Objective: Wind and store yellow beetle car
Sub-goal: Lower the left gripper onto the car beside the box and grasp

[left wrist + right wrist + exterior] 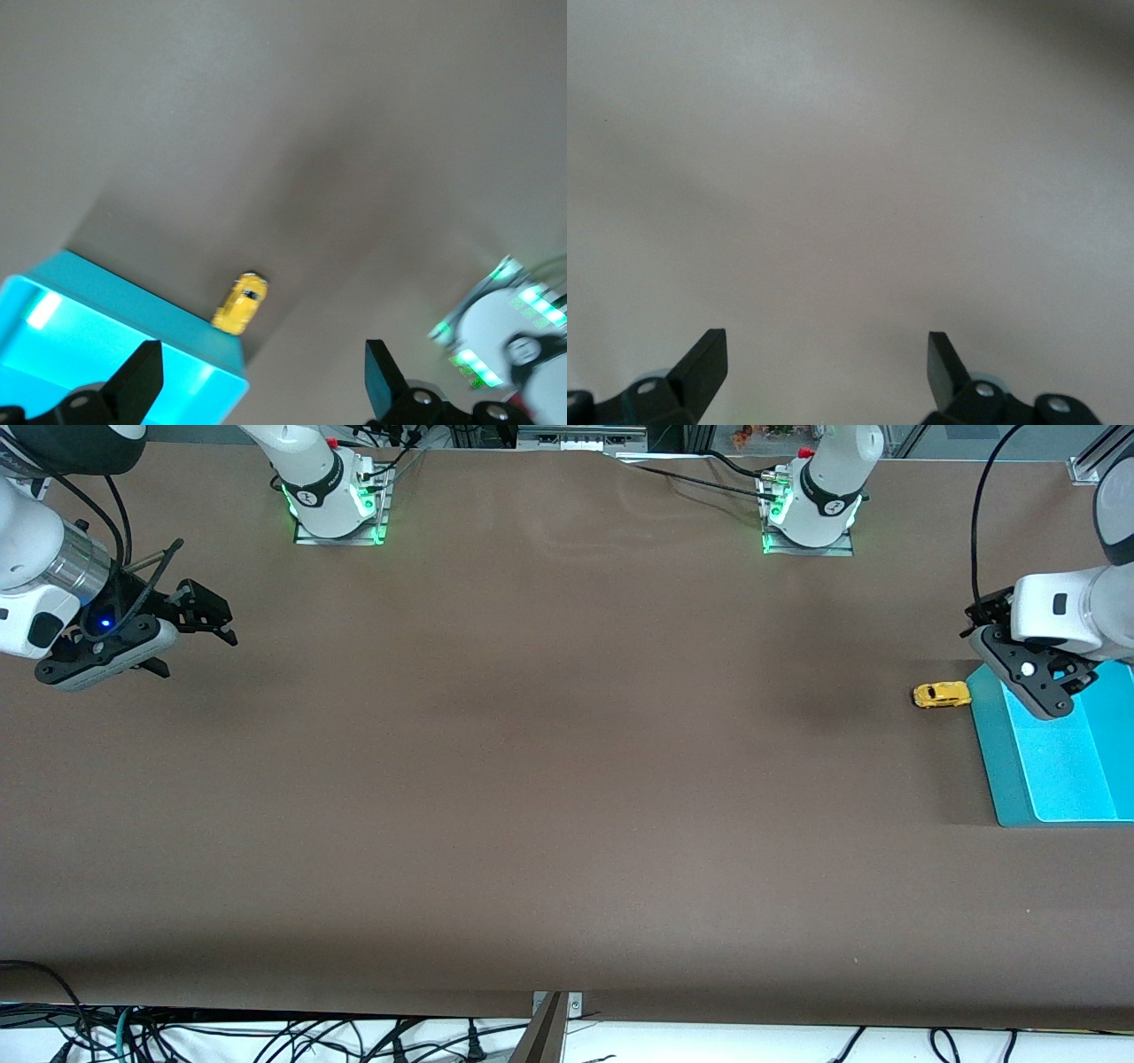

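Observation:
The yellow beetle car (pixel 941 695) is a tiny yellow toy on the brown table, right beside the edge of a shallow blue tray (pixel 988 735) at the left arm's end. It also shows in the left wrist view (pixel 241 303), next to the tray's rim (pixel 133 301). My left gripper (pixel 1045 691) hangs open and empty over the tray's corner near the car; its own view shows the gripper (pixel 261 381) wide apart. My right gripper (pixel 197 646) is open and empty above bare table at the right arm's end, as its own view (pixel 824 363) shows.
The two arm bases (pixel 335 500) (pixel 811 509) stand along the table edge farthest from the front camera. Cables lie below the table edge nearest that camera. Brown table surface spreads between the two grippers.

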You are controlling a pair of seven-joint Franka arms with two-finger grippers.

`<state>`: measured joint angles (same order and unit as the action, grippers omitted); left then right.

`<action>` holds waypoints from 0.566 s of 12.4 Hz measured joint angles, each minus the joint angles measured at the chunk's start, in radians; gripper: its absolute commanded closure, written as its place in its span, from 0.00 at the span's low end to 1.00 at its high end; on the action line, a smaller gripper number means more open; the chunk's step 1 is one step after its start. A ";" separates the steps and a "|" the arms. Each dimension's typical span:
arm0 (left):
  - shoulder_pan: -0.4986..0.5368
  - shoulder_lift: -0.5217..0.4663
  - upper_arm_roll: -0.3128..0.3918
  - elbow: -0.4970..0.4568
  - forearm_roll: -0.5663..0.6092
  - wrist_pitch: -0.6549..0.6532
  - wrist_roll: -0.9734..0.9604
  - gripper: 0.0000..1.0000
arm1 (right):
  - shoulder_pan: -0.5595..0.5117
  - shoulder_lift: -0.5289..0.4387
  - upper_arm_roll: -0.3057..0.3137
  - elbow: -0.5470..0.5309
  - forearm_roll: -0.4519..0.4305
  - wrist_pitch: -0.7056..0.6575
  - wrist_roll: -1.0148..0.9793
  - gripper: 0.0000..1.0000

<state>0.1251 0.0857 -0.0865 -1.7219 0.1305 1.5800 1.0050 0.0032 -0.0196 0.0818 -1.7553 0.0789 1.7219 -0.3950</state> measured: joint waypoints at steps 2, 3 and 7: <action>0.029 0.002 0.000 -0.069 0.033 0.091 0.098 0.00 | 0.054 -0.016 -0.051 0.037 -0.050 -0.069 0.163 0.00; 0.058 0.003 0.000 -0.124 0.035 0.157 0.166 0.00 | 0.085 -0.044 -0.076 0.063 -0.063 -0.123 0.221 0.00; 0.164 0.009 0.001 -0.366 0.036 0.426 0.389 0.00 | 0.100 -0.107 -0.087 0.074 -0.071 -0.182 0.266 0.00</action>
<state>0.2895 0.0949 -0.0852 -2.0881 0.1665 2.0061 1.3935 0.1034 -0.1265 -0.0056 -1.6808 0.0076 1.5395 -0.1287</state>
